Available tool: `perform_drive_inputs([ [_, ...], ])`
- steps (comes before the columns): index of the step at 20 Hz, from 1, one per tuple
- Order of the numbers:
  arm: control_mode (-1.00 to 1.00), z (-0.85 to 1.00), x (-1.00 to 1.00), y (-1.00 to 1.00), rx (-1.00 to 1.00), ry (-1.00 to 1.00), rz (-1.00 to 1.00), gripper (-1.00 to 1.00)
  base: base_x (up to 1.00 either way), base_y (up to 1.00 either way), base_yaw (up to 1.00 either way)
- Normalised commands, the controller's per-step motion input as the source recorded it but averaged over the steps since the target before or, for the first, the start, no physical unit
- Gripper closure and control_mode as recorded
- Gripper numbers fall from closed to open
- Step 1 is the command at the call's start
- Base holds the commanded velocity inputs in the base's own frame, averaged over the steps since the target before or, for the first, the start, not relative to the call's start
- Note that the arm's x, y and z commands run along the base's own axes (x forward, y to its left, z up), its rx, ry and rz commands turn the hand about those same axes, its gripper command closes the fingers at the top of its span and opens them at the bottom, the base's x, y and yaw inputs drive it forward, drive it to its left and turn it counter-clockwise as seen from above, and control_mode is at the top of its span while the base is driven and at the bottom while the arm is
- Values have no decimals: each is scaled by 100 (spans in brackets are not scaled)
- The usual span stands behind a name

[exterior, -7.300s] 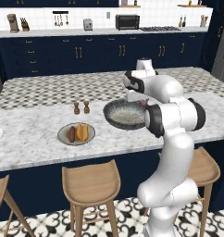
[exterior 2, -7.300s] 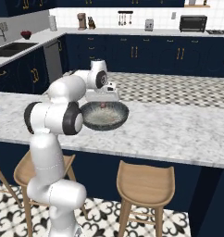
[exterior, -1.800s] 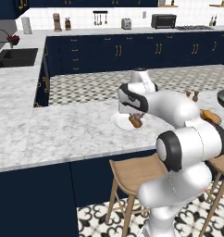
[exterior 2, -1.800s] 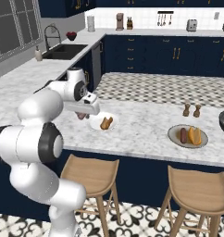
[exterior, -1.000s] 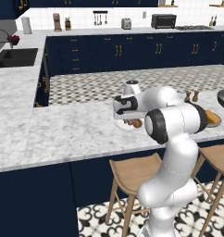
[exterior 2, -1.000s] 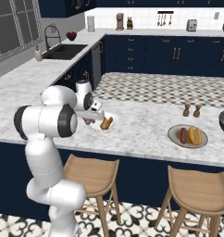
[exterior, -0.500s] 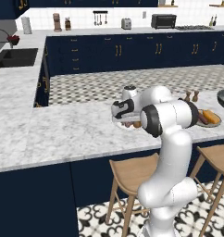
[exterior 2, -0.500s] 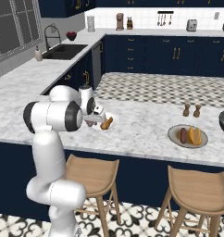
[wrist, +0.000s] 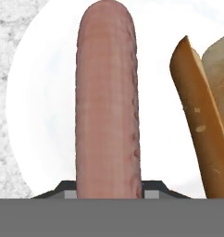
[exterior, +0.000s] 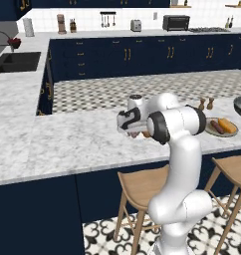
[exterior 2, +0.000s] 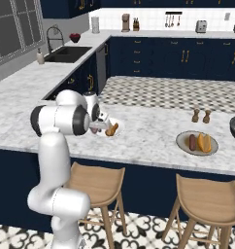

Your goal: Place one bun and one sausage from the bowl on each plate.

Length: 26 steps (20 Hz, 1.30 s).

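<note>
While over the white plate (wrist: 44,115) | gripper (wrist: 109,187) clamps sausage (wrist: 108,102); bun (wrist: 204,115) beside

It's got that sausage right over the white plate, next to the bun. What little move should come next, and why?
Probably open the pincer and let go. The sausage sits between its tips directly above the white plate, beside the bun already there. The beige plate already carries its own sausage and bun, so this drop seems the last one needed.
</note>
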Motion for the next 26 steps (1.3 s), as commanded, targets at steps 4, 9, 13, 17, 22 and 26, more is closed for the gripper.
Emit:
perform_drive_inputs([
  [4,-100,-15,36,0,0,0,0,100,0,0,0],
  [9,-100,-2,36,0,0,0,0,-100,0,0,0],
  [13,-100,0,0,0,0,-2,0,-100,0,0,0],
  [17,-100,39,-3,0,0,-5,0,-100,0,0,0],
  [22,-100,82,-73,-5,0,0,0,-100,0,0,0],
  [26,-100,64,-100,-24,0,0,0,-100,0,0,0],
])
